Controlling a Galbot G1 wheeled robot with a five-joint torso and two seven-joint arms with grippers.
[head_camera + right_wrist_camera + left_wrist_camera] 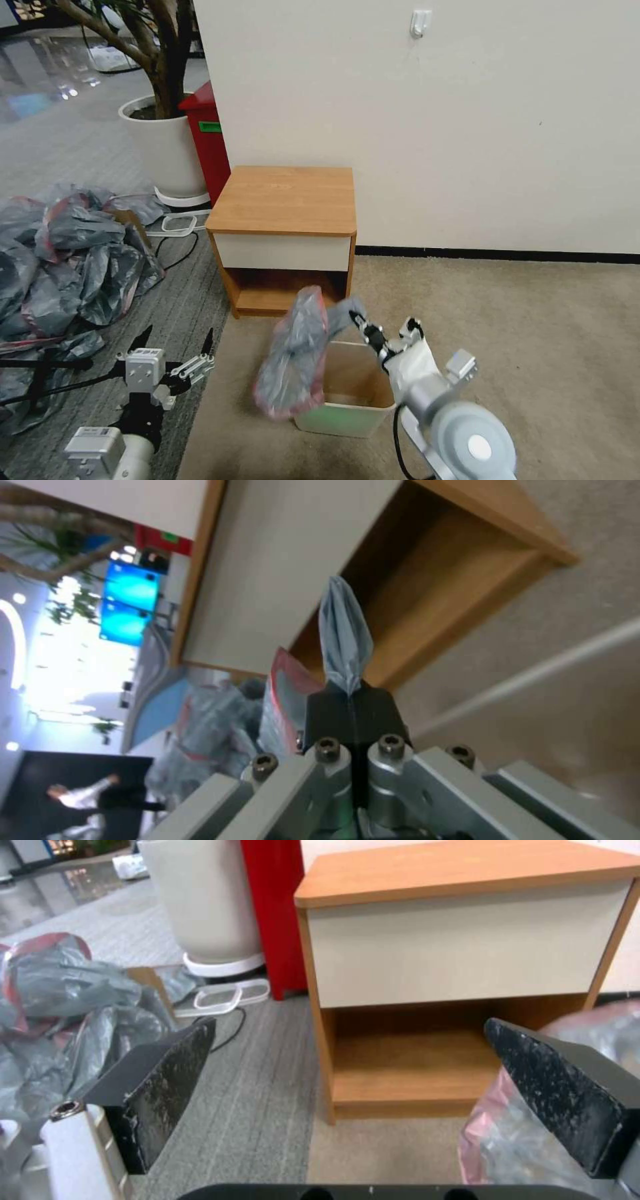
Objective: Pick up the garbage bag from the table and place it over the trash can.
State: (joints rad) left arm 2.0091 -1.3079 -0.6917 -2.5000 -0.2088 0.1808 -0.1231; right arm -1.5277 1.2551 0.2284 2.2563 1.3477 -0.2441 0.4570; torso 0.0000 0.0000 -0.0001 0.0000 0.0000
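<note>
**A:** What was the right gripper (pixel 361 323) doing?

**B:** Its jaws were pinched flat together on a gathered corner of the garbage bag (pixel 297 353), just above the trash can (pixel 347 417). Holding it by one edge let the rest hang free, so the bag drooped over the can's left rim with its pinkish-red band lowest.

**A:** So the bag wasn't over the can yet?

**B:** Not by my reading. It looked bunched, its mouth not spread, and the can's inside showed bare. Carrying it high probably kept it from snagging the rim.

**A:** And the left gripper (pixel 175 347)?

**B:** Spread wide, holding nothing, raised to the left of the can. Its wrist camera looked between its fingers (pixel 167 1080) at the table (pixel 460 945), with the bag showing at one side. I'd guess it was waiting to catch the opposite edge.

**A:** The table itself?

**B:** Just behind the can, its top bare. The heap of other bags (pixel 67 267) lay well apart on the left.
</note>
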